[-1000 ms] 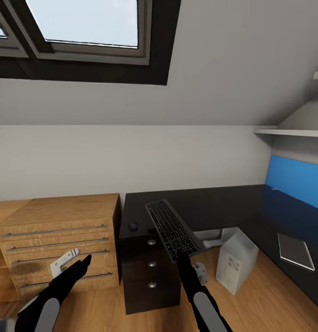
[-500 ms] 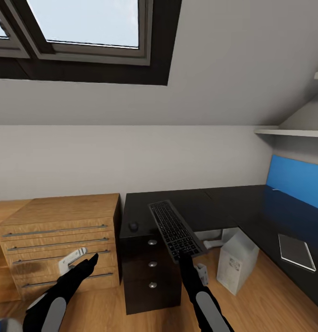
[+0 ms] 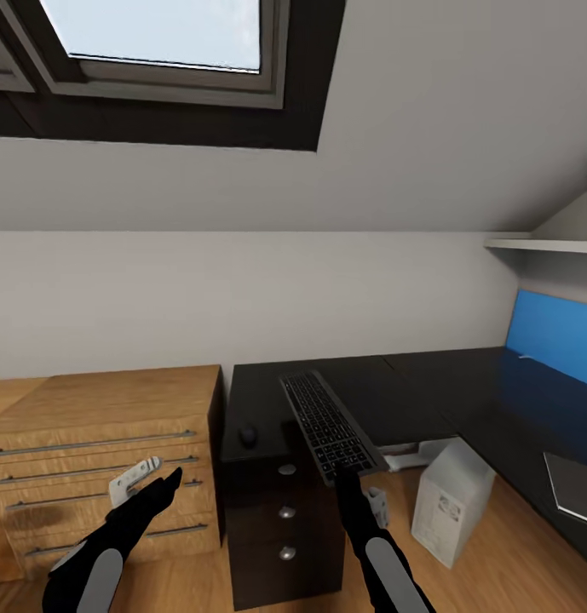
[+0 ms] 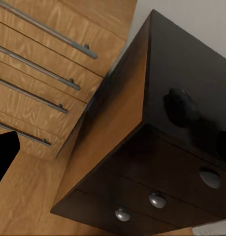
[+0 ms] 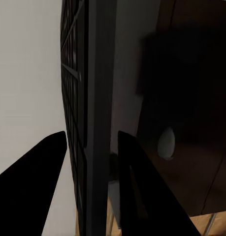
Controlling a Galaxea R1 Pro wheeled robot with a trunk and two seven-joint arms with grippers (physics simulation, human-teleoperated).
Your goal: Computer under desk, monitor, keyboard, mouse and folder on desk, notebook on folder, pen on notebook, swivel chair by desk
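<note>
Head view: the right gripper (image 3: 348,478) holds the keyboard (image 3: 331,426) by its near short end, jaws clamped on the edge. The keyboard's long axis runs away from the robot, far end leaning a little to the left, key face up, and most of its length hangs over the near-left part of the black tabletop (image 3: 412,392); whether it touches the surface cannot be told. The mouse (image 3: 247,436) sits on the tabletop just left of the keyboard, above the black drawers (image 3: 284,519) with round knobs. The computer (image 3: 451,501) stands on the floor under the tabletop's right wing, with a thin dark notebook (image 3: 574,494) lying flat on that wing near the right edge. The wooden drawer cabinet (image 3: 97,451) stands against the desk's left side. The left gripper (image 3: 161,485) hangs in front of the cabinet; its jaws are wide open, holding nothing.

Left wrist view: the mouse (image 4: 181,107) shows as a rounded black lump near the tabletop's corner, with three silver knobs (image 4: 157,199) on the drawer fronts below and the cabinet's bar handles (image 4: 48,34) beside.

Right wrist view: the keyboard (image 5: 90,113) is seen edge-on, a thin slab running straight out between two dark fingers (image 5: 137,187) that press both its faces; key rows show along one side, a drawer knob (image 5: 166,142) beyond.
</note>
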